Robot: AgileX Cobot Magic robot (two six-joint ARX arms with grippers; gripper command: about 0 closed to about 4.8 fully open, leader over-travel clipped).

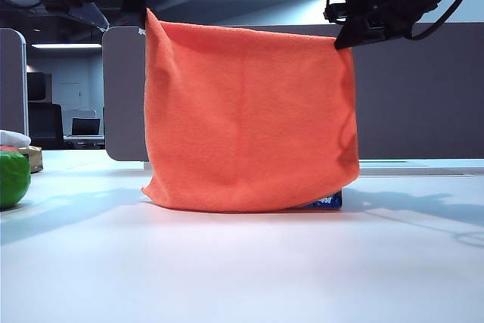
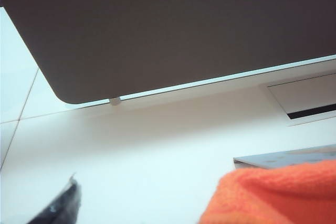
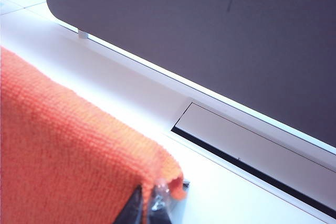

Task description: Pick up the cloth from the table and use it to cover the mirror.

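Observation:
The orange cloth (image 1: 249,119) hangs upright on the white table (image 1: 242,270), draped over the mirror, which it hides in the exterior view. In the left wrist view a grey strip of the mirror's top edge (image 2: 286,157) shows beside the cloth (image 2: 273,198). My left gripper (image 1: 142,14) is at the cloth's top left corner, open; one dark finger (image 2: 60,207) shows, apart from the cloth. My right gripper (image 1: 340,41) sits at the top right corner, its fingertips (image 3: 149,205) shut on the cloth's corner (image 3: 168,179).
A grey-brown divider panel (image 1: 423,88) runs along the back of the table, with a cable slot (image 3: 252,150) in front of it. A green object (image 1: 13,179) lies at the far left. Something blue (image 1: 327,201) peeks out under the cloth's lower right.

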